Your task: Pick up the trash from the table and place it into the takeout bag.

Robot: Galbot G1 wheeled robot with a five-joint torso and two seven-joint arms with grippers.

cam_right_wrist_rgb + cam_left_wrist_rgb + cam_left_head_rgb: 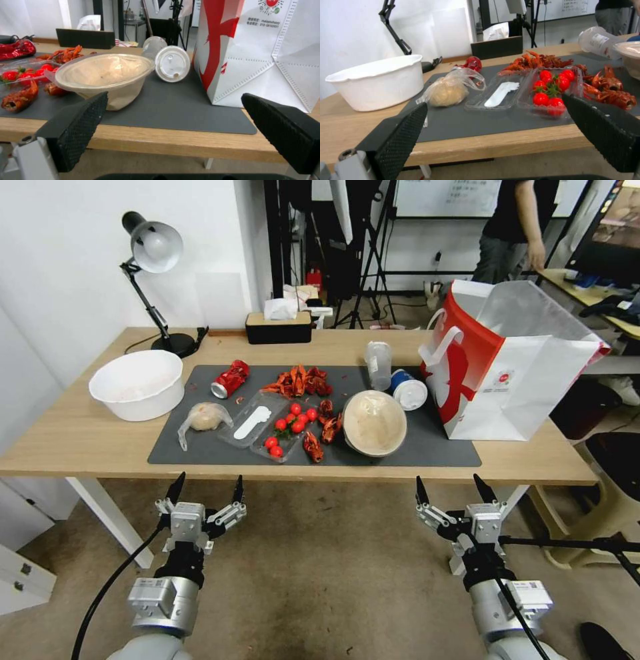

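We hold both arms short of the table (80, 440), below its near edge, the left gripper (205, 488) and right gripper (450, 485) each with fingers spread and nothing between them. To begin well, we judge the right arm should rise clear of the edge and take the beige bowl (374, 423) by its tilted rim — it lies on the mat near the takeout bag (527, 380), which stands open at the table's right end. The bowl looks thin and film-covered, though we can't be sure, so a light grip suits.
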